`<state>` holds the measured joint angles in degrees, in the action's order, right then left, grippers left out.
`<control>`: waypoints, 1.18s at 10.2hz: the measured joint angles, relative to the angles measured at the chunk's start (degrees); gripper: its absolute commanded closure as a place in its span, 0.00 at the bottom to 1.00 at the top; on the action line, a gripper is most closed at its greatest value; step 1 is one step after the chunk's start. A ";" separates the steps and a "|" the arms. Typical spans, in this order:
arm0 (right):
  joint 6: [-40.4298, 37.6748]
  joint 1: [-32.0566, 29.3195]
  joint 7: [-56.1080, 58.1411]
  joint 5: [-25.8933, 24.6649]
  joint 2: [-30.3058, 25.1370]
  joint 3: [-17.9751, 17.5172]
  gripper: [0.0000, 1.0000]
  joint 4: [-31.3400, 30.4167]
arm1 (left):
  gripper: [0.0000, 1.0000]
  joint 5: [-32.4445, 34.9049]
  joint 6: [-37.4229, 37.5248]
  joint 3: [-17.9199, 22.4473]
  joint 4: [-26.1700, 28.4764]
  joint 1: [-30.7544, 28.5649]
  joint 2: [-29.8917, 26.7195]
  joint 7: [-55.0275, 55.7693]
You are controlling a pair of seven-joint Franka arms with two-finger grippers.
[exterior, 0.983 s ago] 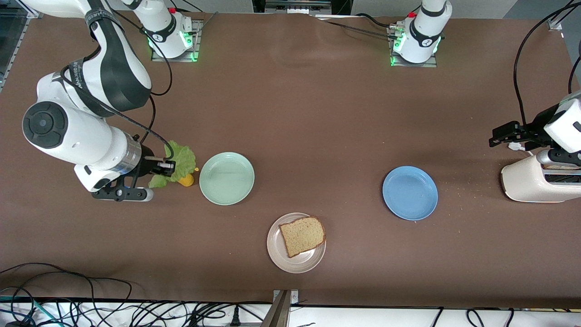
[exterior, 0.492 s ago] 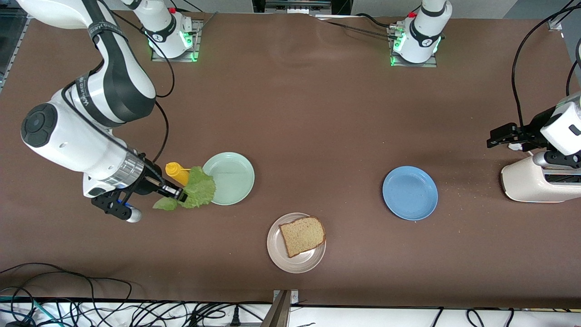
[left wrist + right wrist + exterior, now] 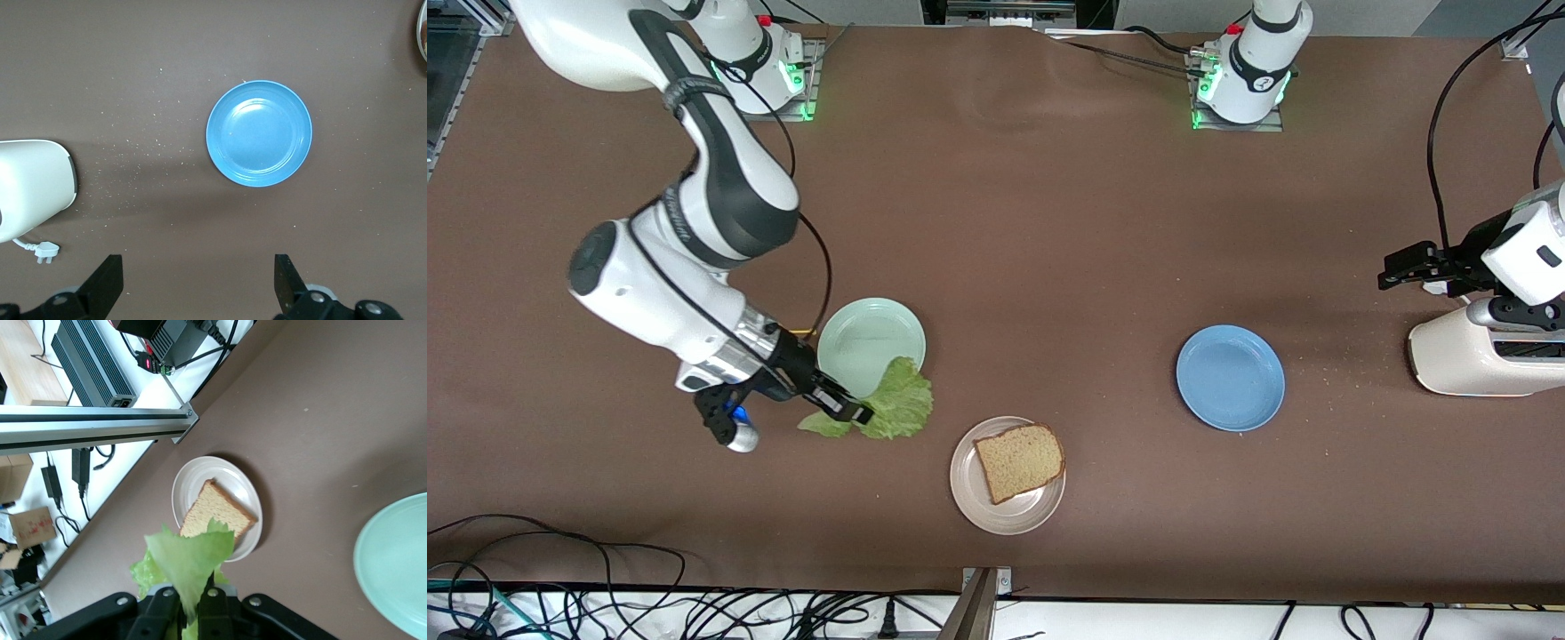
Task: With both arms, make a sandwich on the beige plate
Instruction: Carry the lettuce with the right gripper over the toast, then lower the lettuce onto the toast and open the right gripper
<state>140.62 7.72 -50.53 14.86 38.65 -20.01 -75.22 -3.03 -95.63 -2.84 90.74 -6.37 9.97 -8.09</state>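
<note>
Brown tabletop under lettuce leaf (image 3: 896,411) pinched in right jaws.

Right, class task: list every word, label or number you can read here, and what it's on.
Black band on the right arm: white lettering, too blurred to read.
Round stickers on the arm bases: mark too small to read.
Nothing else shows text.

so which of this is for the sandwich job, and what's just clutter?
Job:
- lettuce leaf, in the shut right gripper
- bread slice on the beige plate
- left gripper, open, over the toaster

Clutter:
- mint-green plate
- blue plate
</note>
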 measured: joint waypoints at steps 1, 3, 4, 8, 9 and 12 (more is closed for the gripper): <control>5.09 1.25 -1.02 0.02 2.21 0.00 1.00 -0.08 | 0.00 0.00 0.00 0.00 0.01 0.00 0.04 0.00; 16.35 3.18 -1.32 0.07 8.01 0.02 1.00 -0.16 | 0.00 0.00 0.00 0.05 0.02 -0.03 0.09 0.00; 21.64 4.21 -1.55 0.10 11.23 0.03 1.00 0.03 | 0.00 0.00 0.00 0.15 0.04 -0.08 0.13 0.01; 27.71 8.41 -10.09 0.24 20.57 -0.03 1.00 7.33 | 0.00 0.00 0.00 0.27 0.11 -0.50 0.25 0.01; 27.69 9.06 -12.71 0.25 21.50 -0.28 1.00 8.78 | 0.00 0.00 0.00 0.27 0.12 -0.50 0.25 0.01; 27.68 10.18 -16.83 0.25 23.47 -0.99 1.00 10.01 | 0.00 0.00 0.00 0.27 0.13 -0.50 0.25 0.01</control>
<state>168.31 17.90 -67.36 15.12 62.12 -21.00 -65.22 -3.03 -95.63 -2.58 90.87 -6.88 10.23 -8.08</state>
